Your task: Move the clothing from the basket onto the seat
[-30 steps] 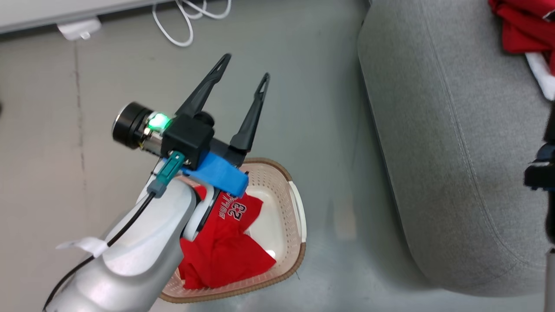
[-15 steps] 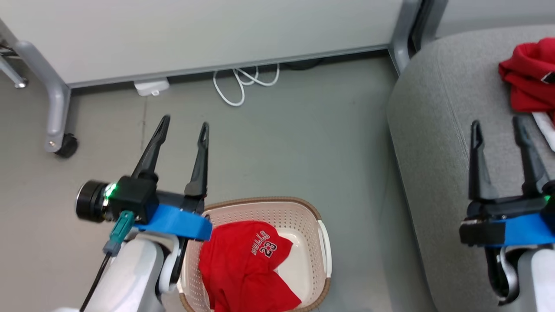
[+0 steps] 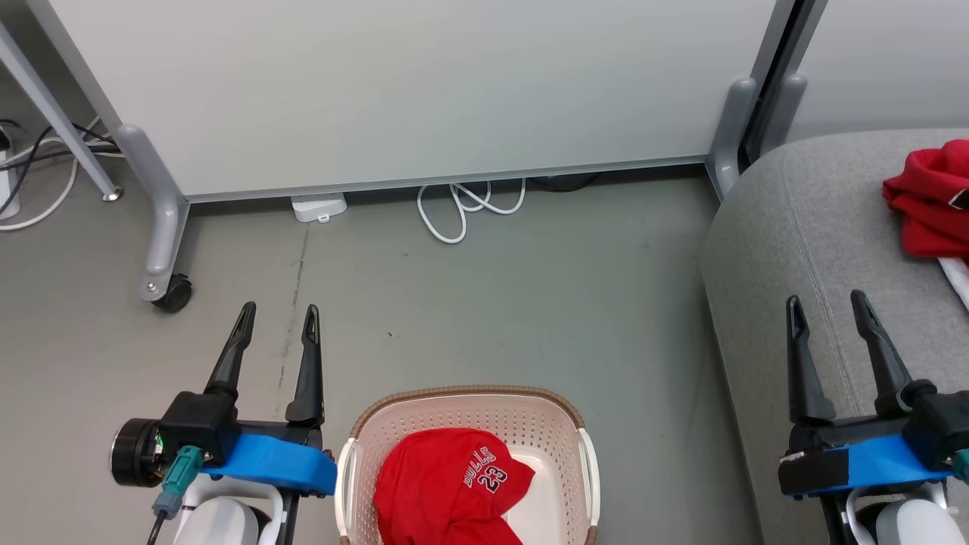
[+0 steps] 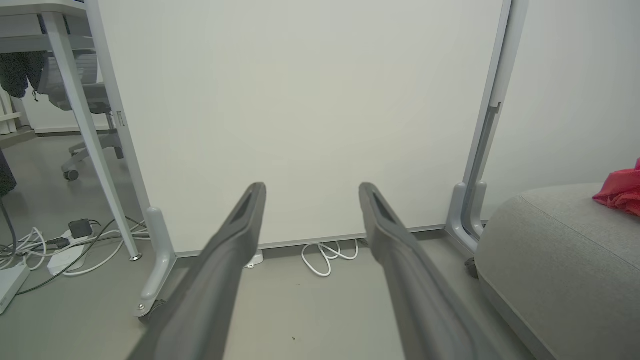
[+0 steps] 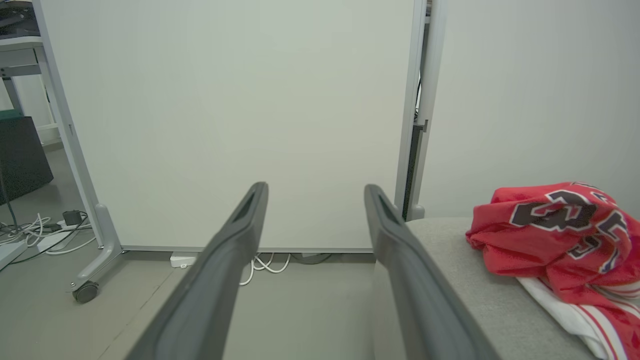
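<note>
A cream basket [image 3: 469,415] with a brown rim stands on the floor at the bottom centre of the head view. Red clothing [image 3: 447,484] marked "BULLS 23" lies in it. More red clothing [image 3: 927,200] [image 5: 560,235] is heaped on the grey seat [image 3: 802,242] [image 4: 550,240] [image 5: 465,280] at the right, with white fabric under it. My left gripper [image 3: 278,316] [image 4: 311,187] is open and empty, left of the basket and above the floor. Over the seat's left edge my right gripper [image 3: 827,300] [image 5: 315,187] is open and empty too.
A white partition panel [image 3: 409,83] on grey wheeled feet [image 3: 163,250] stands across the back. White cables [image 3: 462,208] and a small white box [image 3: 318,206] lie at its base. More cables [image 4: 55,245] and desk legs are at the far left.
The head camera has tilted up, so the partition came into view and the basket slid to the bottom. My left gripper has drawn off the basket to its left; the right gripper came into view.
</note>
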### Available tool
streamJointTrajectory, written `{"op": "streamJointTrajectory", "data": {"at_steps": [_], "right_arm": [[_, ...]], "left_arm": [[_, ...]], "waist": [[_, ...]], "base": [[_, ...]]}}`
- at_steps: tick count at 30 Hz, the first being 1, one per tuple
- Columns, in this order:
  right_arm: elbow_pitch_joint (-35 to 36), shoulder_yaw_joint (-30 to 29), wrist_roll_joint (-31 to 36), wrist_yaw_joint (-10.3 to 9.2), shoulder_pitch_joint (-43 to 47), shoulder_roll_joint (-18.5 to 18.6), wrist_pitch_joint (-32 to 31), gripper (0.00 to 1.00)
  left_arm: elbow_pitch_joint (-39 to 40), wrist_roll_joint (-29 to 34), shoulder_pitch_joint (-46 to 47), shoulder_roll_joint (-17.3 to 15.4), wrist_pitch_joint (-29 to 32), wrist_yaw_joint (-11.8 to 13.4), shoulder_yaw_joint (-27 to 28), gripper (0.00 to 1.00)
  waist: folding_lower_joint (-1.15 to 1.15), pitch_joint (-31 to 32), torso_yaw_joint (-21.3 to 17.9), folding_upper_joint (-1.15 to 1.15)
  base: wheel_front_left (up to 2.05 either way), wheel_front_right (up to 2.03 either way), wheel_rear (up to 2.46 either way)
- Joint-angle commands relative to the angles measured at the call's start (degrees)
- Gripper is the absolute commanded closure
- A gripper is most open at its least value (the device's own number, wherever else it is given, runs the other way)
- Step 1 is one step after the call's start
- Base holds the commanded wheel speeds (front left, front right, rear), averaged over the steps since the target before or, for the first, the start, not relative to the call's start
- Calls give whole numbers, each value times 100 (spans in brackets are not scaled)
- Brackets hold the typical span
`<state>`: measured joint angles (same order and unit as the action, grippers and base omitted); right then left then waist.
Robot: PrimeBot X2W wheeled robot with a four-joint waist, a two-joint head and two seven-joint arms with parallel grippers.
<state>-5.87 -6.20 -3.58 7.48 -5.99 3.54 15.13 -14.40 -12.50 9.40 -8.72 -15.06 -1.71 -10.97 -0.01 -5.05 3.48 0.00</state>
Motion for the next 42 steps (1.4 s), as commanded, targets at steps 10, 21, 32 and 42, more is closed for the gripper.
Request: {"op": "streamJointTrajectory", "data": {"at_steps": [10,21,32,42], "right_arm": [[-269,71,15,3,298,-60,4,0],[-376,113,-27,3,310,-70,4,0],[-424,144,-99,3,270,-71,3,0],[-425,160,-126,3,216,-71,3,0]], "left_arm": [[-236,334,-224,231,-17,-246,462,0],[-344,523,-312,350,-17,-388,708,0],[-411,659,-255,426,-17,-484,813,0],[-528,747,-141,445,-17,-532,822,0]], "waist": [[1,171,119,0],[1,235,108,0],[1,224,123,0],[1,157,117,0]], "base": [[0,0,0],[0,0,0],[0,0,0],[0,0,0]]}}
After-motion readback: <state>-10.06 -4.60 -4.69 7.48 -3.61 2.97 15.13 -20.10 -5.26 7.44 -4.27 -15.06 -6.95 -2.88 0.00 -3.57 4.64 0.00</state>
